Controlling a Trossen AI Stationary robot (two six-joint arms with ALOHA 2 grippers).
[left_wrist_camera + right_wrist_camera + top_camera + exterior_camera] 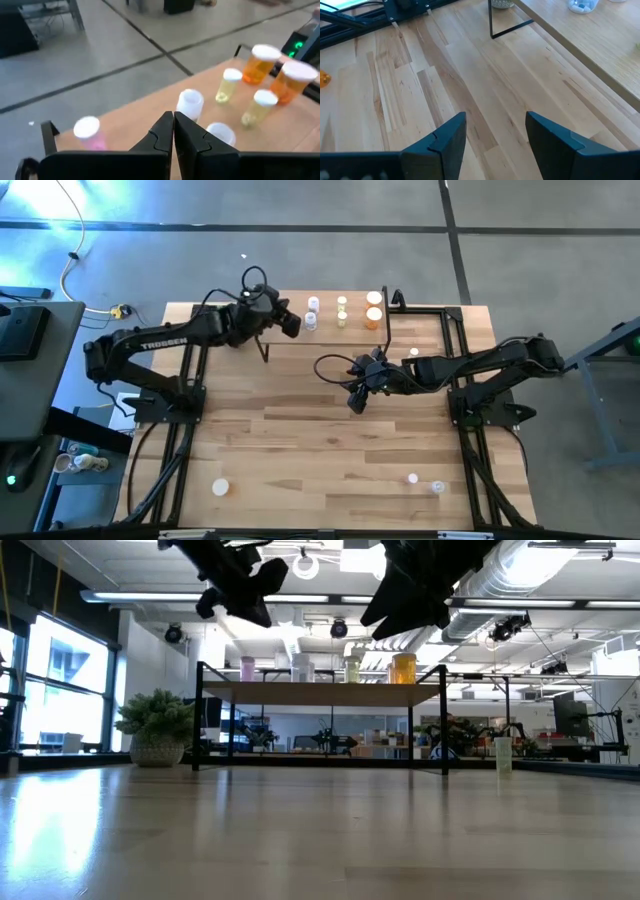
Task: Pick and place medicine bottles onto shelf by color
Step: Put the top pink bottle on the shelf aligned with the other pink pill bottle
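Left hand closed, empty, above shelf; right hand open, empty

Just beyond the black fingers of the left gripper, a pink bottle is showing a white cap. Two whitish bottles, two yellow-green bottles and two orange bottles are wearing white caps too, on the shelf of light wood.

Pink bottle blurred in left wrist view, partly behind the end effector. Low view crops both arms at top. Bottles on desk's near edge too small for colour.
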